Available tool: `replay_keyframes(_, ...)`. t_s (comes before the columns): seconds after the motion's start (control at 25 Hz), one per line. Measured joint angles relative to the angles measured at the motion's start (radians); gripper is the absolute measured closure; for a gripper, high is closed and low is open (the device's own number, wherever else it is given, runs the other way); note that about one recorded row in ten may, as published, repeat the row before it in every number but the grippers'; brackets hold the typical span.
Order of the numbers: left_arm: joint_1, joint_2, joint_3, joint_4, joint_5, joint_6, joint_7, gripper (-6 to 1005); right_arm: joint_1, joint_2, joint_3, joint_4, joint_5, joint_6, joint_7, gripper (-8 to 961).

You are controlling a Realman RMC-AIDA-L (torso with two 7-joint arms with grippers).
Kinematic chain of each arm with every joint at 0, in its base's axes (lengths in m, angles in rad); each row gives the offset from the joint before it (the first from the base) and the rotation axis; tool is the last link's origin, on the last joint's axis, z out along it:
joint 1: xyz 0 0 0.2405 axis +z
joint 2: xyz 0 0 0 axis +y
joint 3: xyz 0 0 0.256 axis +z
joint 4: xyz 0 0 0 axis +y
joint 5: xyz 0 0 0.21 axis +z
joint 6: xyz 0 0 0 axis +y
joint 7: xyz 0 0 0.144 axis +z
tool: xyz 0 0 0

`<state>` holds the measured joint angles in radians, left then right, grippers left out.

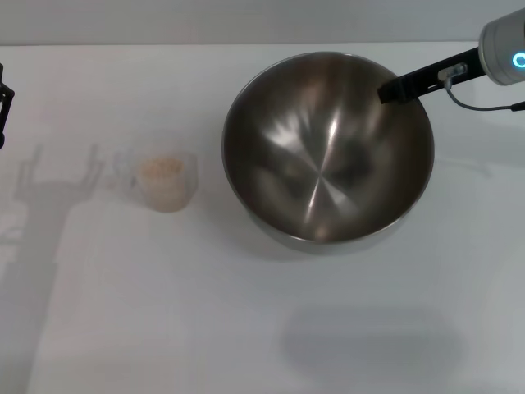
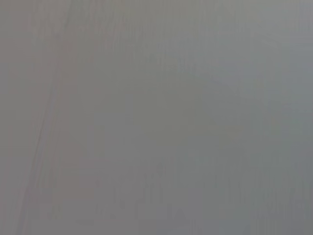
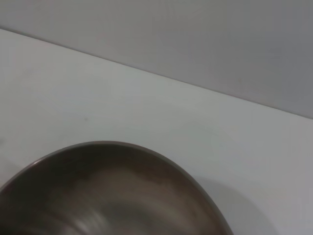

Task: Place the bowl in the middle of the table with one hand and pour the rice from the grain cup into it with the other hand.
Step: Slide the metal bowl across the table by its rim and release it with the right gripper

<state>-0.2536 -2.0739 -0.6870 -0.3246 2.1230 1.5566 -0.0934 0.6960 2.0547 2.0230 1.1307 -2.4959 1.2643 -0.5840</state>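
1. My right hand (image 1: 392,89) reaches in from the far right, its black tip over the bowl's (image 1: 328,152) far right rim, one part lying inside the wall. I judge it is gripping the rim there, but I cannot tell whether it is pinching or spread.
2. My right arm comes in low and slanted from the upper right corner, wrist tipped toward the bowl; my wrist view looks across the bowl's rim (image 3: 117,145) to bare surface beyond.
3. The bowl sits upright and empty, a little right of the surface's (image 1: 246,328) middle. It is there, I judge, because the rice must land where both arms can reach.
4. The grain cup (image 1: 168,182) stands upright well left of the bowl, apart from it, with the rice (image 1: 161,167) heaped inside, unpoured.
5. My left hand (image 1: 5,103) hangs at the far left edge, away from the cup; it is open.
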Motion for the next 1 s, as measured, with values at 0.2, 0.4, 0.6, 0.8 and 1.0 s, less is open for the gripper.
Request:
replay_keyframes(0.2, 0.001, 0.0, 0.002, 0.001, 0.0, -0.001, 0.0, 168, 0.02, -0.001, 0.0, -0.046, 0.023, -0.016, -0.014, 919)
replay_keyframes(0.4, -0.002, 0.0, 0.003, 0.001, 0.0, -0.004, 0.0, 168, 0.048, -0.002, 0.0, -0.107, 0.028, -0.038, -0.028, 918)
replay_keyframes(0.6, -0.006, 0.0, 0.002, 0.001, 0.0, -0.004, 0.0, 168, 0.057, -0.002, -0.008, -0.126, 0.021, -0.043, -0.029, 918)
replay_keyframes(0.8, -0.008, 0.0, -0.001, 0.001, 0.0, -0.004, 0.0, 168, 0.066, -0.008, -0.005, -0.15, -0.015, -0.044, -0.008, 918)
replay_keyframes(1.0, -0.01, 0.0, -0.003, 0.001, 0.002, -0.005, 0.0, 169, 0.072, -0.01, -0.005, -0.163, -0.025, -0.045, -0.005, 918)
